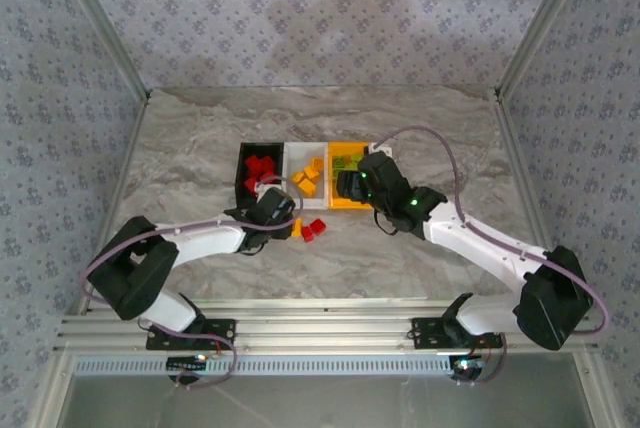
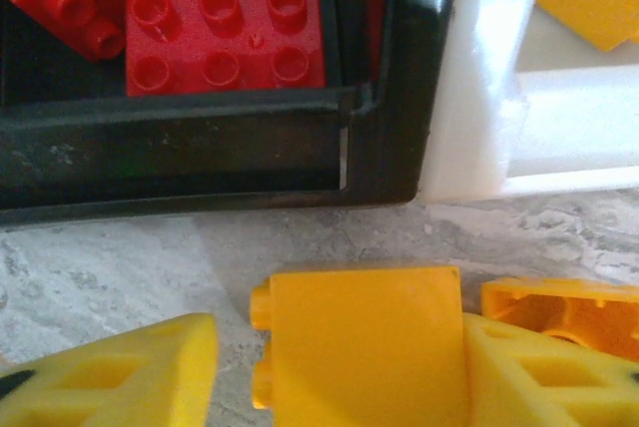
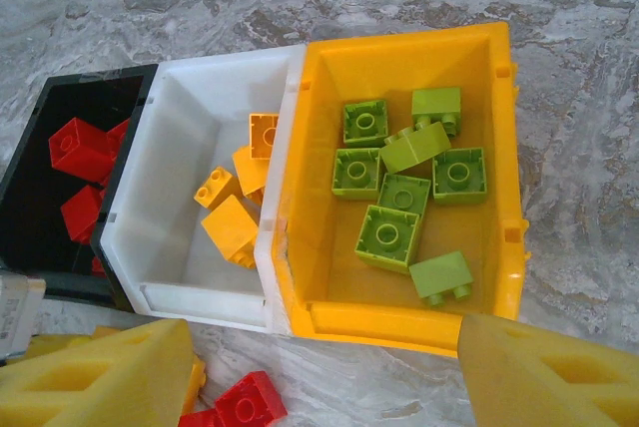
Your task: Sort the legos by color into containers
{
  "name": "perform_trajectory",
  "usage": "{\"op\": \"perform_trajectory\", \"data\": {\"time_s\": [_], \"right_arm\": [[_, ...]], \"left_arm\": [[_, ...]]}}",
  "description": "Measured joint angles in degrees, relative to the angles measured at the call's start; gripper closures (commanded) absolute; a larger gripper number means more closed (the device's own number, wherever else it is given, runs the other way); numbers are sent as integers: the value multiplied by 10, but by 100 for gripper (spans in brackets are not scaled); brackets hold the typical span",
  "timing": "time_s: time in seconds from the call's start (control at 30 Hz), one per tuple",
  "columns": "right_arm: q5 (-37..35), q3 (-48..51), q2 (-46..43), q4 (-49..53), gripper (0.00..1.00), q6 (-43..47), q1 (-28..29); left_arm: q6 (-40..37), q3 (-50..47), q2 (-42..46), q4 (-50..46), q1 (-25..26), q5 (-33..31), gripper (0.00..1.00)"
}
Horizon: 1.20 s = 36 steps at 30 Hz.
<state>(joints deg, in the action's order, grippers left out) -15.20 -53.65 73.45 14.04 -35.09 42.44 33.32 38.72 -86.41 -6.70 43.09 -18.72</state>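
Three joined bins stand mid-table: the black bin point(image 1: 243, 163) holds red legos point(image 1: 261, 168), the white bin point(image 1: 296, 154) holds orange legos point(image 3: 232, 224), and the orange-yellow bin point(image 1: 349, 205) holds several light green legos point(image 3: 387, 235). My left gripper point(image 1: 277, 210) is low in front of the black bin point(image 2: 200, 148). It stands open around an orange lego point(image 2: 359, 347) on the table; the lego touches the right finger point(image 2: 539, 377), with a gap to the left one. My right gripper point(image 3: 324, 367) hovers open and empty over the orange-yellow bin's near rim point(image 3: 399, 322).
Two red legos point(image 1: 313, 229) and a second orange lego point(image 2: 564, 312) lie loose on the marble table just in front of the bins. Patterned walls enclose the table on three sides. Bare marble point(image 1: 200, 138) surrounds the bins.
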Motion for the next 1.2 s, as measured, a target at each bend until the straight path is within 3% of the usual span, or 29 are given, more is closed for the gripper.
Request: {"op": "perform_trajectory", "data": {"time_s": [0.2,0.5,0.6,1.0,1.07,1.2], "right_arm": [[-4,11,-13,-2,27,0,0],[-7,86,-72,-14,27,-29,6],[-10,124,-97,-18,27,-44,14],[-31,196,-146,-14,27,-83,63],[-32,199,-146,-14,26,-86,71],[-33,201,-146,-14,23,-91,90]], "left_arm": [[4,-4,7,2,10,-2,61],[23,-4,195,-71,89,-2,60],[21,39,204,-94,87,-2,60],[-11,301,-77,-101,-17,57,56],[-15,329,-113,-108,-19,62,50],[-25,370,-155,-124,-19,73,27]]}}
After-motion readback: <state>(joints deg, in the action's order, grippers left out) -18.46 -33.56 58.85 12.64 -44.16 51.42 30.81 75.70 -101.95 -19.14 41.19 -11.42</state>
